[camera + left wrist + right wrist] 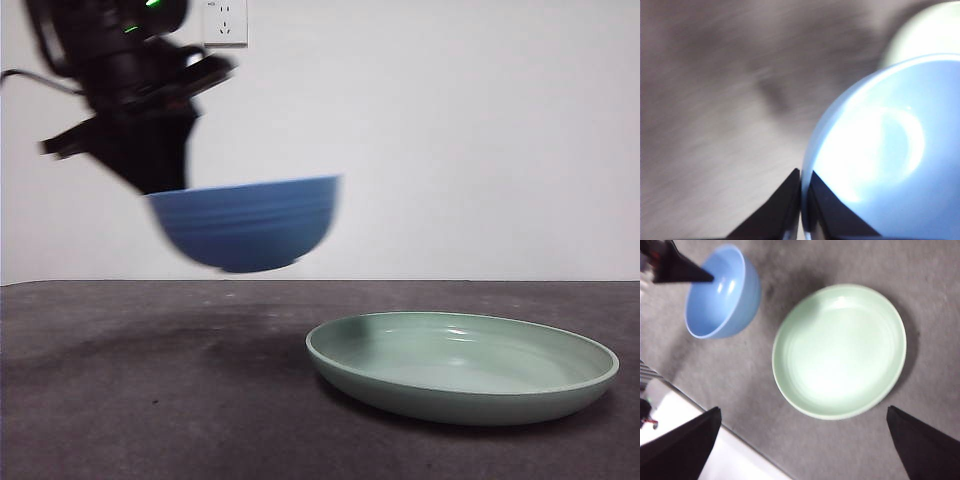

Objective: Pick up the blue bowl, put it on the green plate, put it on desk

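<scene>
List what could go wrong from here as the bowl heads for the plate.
1. The left end effector pinches only the rim of the blue bowl, which hangs tilted in the air; it may slip or swing.
2. The bowl is still beside the green plate, not over it; lowering early would put it on the desk.

No readable text, labels, brands or numbers are showing in any view. The blue bowl, green plate and desk are all showing plain surfaces. The wall socket at far left is carrying no legible marking.
</scene>
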You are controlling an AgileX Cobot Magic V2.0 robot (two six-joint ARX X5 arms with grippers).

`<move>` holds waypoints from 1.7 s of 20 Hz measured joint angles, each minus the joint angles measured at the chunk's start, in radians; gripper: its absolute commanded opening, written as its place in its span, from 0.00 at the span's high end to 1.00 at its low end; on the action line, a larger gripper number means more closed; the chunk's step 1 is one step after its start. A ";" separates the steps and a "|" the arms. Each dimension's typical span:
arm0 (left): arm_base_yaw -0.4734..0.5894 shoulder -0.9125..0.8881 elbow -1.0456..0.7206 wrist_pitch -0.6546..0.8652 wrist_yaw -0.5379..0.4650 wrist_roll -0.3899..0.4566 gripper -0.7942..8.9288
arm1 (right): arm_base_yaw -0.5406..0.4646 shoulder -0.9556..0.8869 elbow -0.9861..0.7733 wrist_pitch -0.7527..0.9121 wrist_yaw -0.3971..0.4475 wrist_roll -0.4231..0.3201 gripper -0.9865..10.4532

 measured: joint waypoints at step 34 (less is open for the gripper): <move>-0.300 0.507 0.686 -0.209 -0.079 -0.013 0.12 | 0.000 -0.194 0.000 -0.034 0.090 -0.045 0.34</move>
